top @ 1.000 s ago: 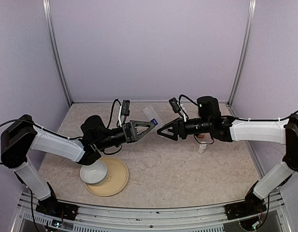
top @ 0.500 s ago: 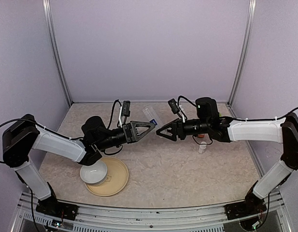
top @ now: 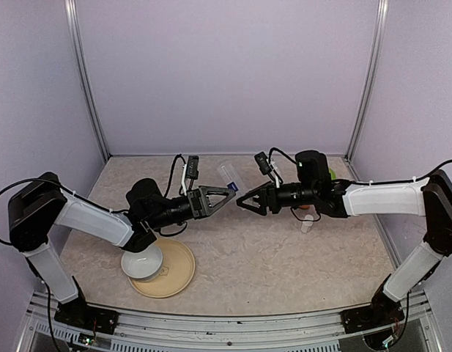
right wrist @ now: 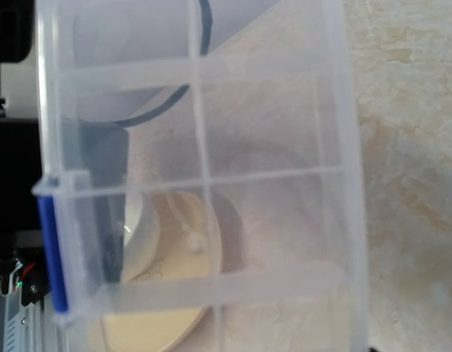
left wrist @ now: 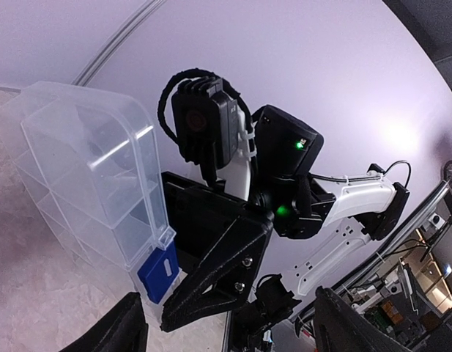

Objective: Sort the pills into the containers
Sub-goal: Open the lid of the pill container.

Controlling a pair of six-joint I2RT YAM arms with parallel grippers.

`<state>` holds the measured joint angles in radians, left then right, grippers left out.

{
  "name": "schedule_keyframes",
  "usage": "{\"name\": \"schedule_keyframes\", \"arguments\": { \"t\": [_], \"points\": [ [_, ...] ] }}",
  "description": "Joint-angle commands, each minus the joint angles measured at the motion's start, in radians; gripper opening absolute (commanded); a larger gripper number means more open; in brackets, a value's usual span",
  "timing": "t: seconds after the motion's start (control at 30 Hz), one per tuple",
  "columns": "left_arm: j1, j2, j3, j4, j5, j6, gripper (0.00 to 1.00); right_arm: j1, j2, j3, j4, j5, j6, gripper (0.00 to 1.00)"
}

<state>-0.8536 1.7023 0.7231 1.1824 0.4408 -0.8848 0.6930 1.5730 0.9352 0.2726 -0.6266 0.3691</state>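
The marbled table is boxed in by lilac walls on three sides, with metal posts at the back corners. Most of the bare room lies in the middle and toward the near right. Both arms reach in well above the centre and nearly meet nose to nose: the left arm from one side, the right arm from the other.

A tan plate sits near the front left, and a white bowl rests on its left part, under the left arm.

The clear pill box shows just behind the gap between the two pincers. From the left wrist its blue latch sits right beside the right gripper. The box fills the right wrist view, and that pincer is clamped on it.

The left gripper is spread wide, its fingers far apart and holding nothing.

A tiny white bottle stands by the right arm.
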Motion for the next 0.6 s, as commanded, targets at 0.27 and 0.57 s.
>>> {"name": "schedule_keyframes", "arguments": {
  "t": [0.27,0.57],
  "points": [
    [0.001,-0.027,0.0,0.112,0.021,0.024,0.72,0.01,0.035,-0.029,-0.008,0.017,-0.004,0.54],
    [0.0,-0.01,-0.016,0.202,0.036,0.012,0.69,0.009,0.048,-0.043,0.0,0.016,0.003,0.52]
  ]
}}
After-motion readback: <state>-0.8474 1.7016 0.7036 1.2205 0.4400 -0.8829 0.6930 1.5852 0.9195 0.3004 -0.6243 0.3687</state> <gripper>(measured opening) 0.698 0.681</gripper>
